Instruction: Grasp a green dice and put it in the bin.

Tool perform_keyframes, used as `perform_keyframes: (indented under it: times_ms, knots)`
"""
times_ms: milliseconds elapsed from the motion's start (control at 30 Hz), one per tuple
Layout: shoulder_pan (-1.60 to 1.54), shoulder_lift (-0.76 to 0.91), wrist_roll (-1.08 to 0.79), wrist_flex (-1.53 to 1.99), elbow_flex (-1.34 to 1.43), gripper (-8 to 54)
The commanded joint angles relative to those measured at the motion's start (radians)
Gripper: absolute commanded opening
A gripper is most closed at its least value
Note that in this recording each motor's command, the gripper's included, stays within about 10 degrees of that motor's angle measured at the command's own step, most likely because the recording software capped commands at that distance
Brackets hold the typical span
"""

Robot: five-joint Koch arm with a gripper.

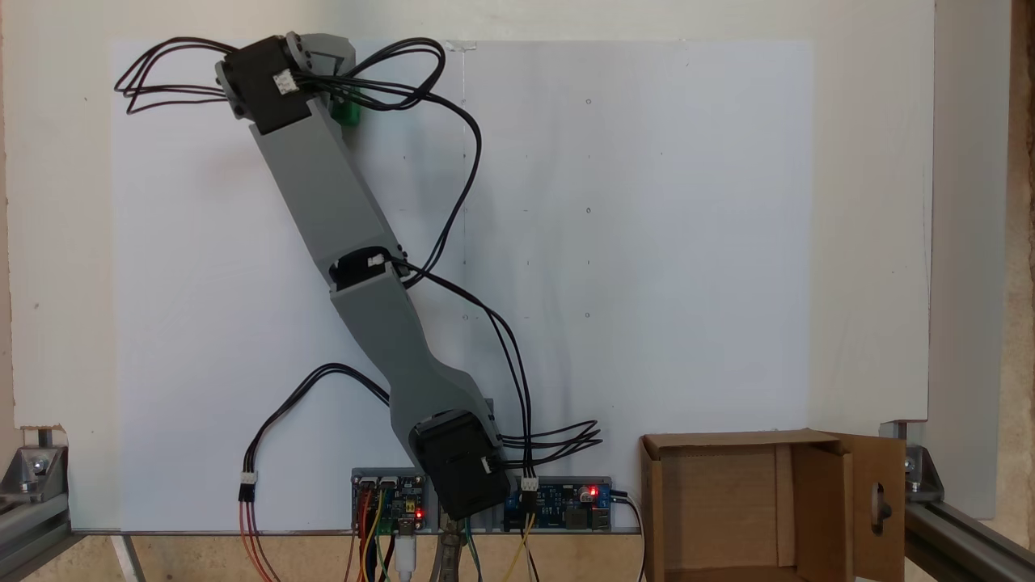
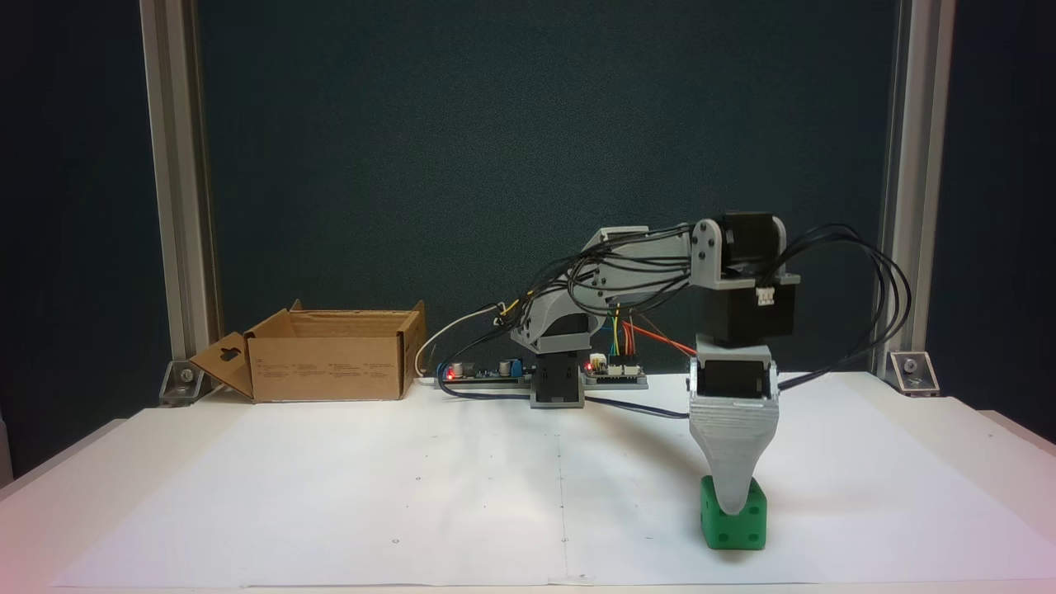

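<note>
Down on the white sheet (image 2: pixel 330 495), in the fixed view from table level, the green dice (image 2: pixel 733 521) sits on the paper toward the right and near the front edge, its pipped faces turned my way. The gripper (image 2: pixel 733 499) points straight down over it, its grey tapered finger overlapping the top middle of the cube; the second jaw lies behind the first, so I cannot tell whether the fingers are spread or pinching the cube. The bin (image 2: pixel 330 367) stands far off at the back left, flaps open, one flap with a slot cutout hanging out to its left, and the circuit boards (image 2: pixel 495 371) with red lights sit beside the arm's base. From the fixed view overhead, the arm (image 1: pixel 340 218) stretches diagonally to the upper left of the sheet, and a sliver of green dice (image 1: pixel 348 112) peeks out beside the wrist motor. The bin (image 1: pixel 728 509) sits at the bottom right, well apart from the cube.
</note>
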Motion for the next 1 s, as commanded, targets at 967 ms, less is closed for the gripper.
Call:
perform_keyframes:
  times_ms: [967]
  knots:
    - [-0.003,-0.040,0.061,-0.035,-0.061,38.1]
